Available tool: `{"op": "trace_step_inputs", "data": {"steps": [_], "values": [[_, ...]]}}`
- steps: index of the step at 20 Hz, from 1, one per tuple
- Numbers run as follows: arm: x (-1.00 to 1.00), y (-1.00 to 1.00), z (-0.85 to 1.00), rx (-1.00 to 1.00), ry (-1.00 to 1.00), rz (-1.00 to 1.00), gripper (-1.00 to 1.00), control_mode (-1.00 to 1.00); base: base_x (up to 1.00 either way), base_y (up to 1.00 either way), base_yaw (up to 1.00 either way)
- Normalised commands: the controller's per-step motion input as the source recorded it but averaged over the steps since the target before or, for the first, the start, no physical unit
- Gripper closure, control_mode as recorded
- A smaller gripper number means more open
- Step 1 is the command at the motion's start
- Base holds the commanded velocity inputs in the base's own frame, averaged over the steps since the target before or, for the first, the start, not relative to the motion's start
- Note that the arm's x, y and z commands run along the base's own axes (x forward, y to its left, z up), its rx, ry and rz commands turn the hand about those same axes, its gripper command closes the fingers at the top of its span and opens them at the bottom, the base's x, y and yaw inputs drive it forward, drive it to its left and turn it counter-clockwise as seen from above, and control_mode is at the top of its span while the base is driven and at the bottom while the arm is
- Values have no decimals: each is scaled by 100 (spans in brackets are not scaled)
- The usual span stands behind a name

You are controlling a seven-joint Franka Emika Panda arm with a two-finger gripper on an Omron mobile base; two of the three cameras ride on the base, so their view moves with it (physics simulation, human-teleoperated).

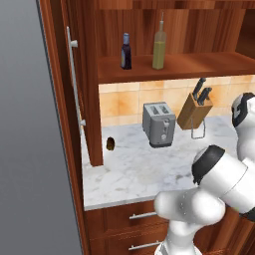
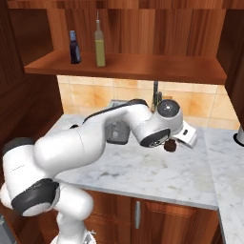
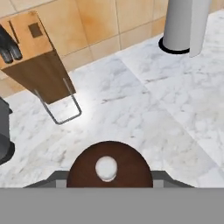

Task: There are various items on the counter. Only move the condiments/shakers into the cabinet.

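While the small dark bottle (image 1: 126, 51) and the oil bottle (image 1: 159, 46) stand on the cabinet shelf (image 1: 199, 67) seen from the left, we see from the right our gripper (image 2: 170, 145) clamped around the pepper mill (image 2: 170, 146) above the counter (image 2: 143, 174); the hand camera shows the pepper mill's round top (image 3: 109, 168) near the knife block (image 3: 37, 65).

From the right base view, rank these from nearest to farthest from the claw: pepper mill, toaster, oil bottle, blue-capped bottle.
1. Pepper mill: at the claw itself, above the counter.
2. Toaster: to the claw's left in this view, on the counter behind the arm.
3. Oil bottle: up on the cabinet shelf, left.
4. Blue-capped bottle: same shelf, further left.
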Motion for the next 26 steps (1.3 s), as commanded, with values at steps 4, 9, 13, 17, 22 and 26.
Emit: {"op": "trace_step_inputs", "data": {"steps": [4, 9, 13, 17, 22, 26], "values": [[-31, 70, 100, -1, -7, 0, 100, -100, 0, 0, 0], [-24, 69, 100, 0, -16, 1, 100, -100, 0, 0, 0], [-3, 61, 100, 0, -15, 1, 100, -100, 0, 0, 0], [0, 41, 100, 0, -12, 2, 100, -100, 0, 0, 0], [9, 27, 97, 0, -1, 0, 100, -100, 0, 0, 0], [33, 27, 30, -2, -1, -1, 100, -100, 0, 0, 0]]}}
